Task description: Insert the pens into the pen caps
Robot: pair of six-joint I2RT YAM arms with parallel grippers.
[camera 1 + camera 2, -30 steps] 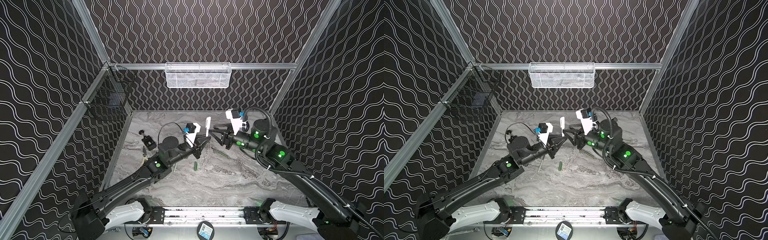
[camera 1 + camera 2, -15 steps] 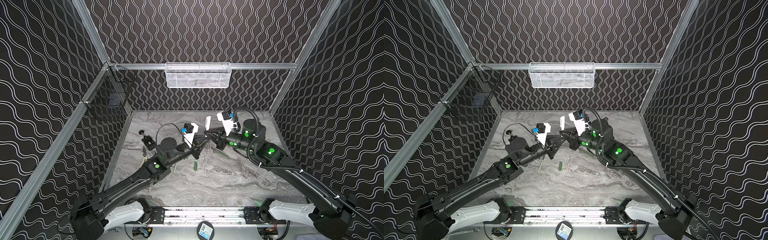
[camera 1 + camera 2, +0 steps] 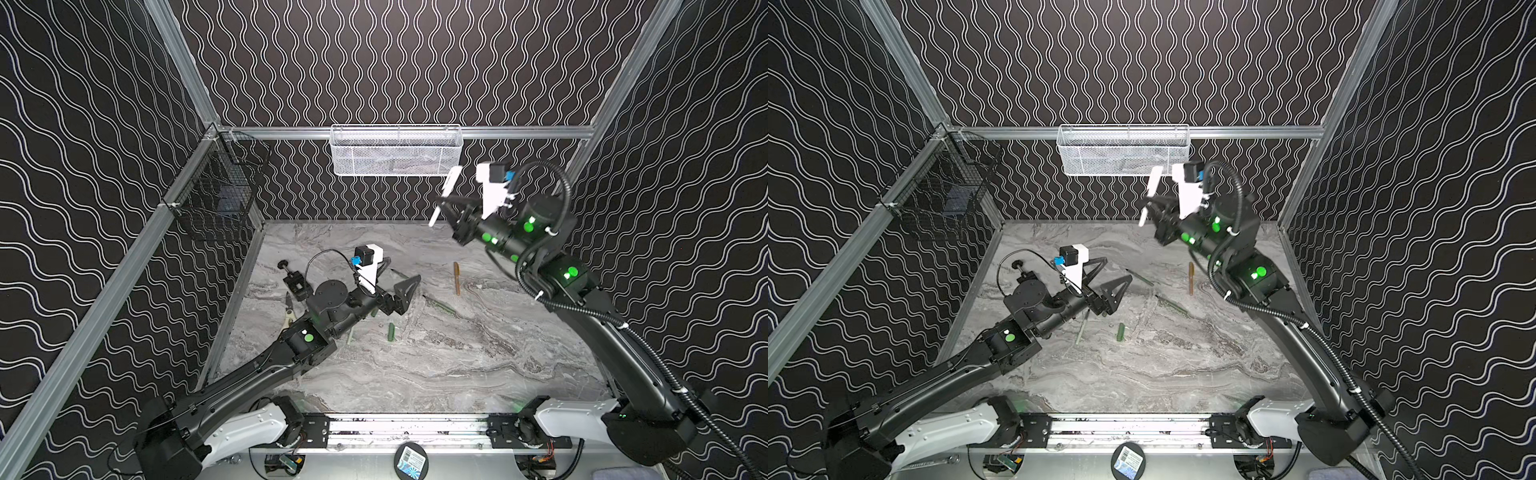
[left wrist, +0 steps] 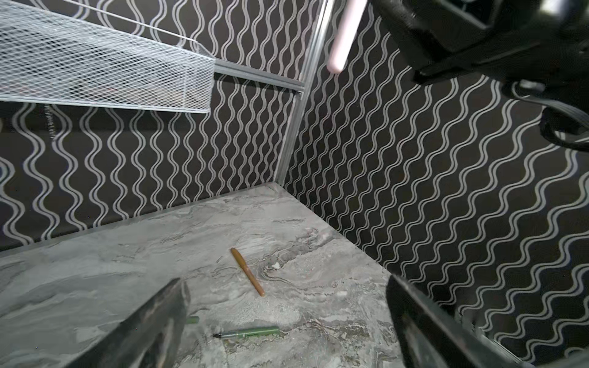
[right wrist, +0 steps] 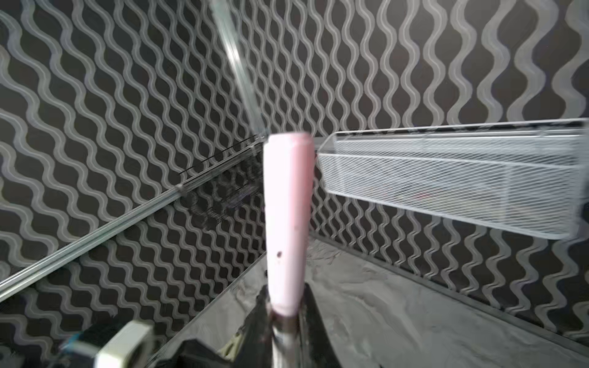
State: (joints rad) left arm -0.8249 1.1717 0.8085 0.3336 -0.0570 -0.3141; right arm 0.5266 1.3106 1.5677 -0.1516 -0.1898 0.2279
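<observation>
Between the matt black right fingers (image 5: 314, 325), the pink pen (image 5: 288, 223) looks like smooth plastic with a satin sheen. The left fingers (image 4: 153, 328) are dull, scuffed black plastic. Beyond them the tabletop (image 4: 95, 255) has a grey marble-look, low-gloss face; the tan-gold pen (image 4: 247, 271) on it glints faintly metallic, the green pen (image 4: 251, 332) is smooth. Ahead of the right fingers, the basket (image 5: 446, 178) is white-coated metal mesh.

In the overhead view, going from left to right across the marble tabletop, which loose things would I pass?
Small black clamp → pale green pen → short dark green cap → green pen → gold-brown pen. I left out things that overlap these from side to side.
</observation>
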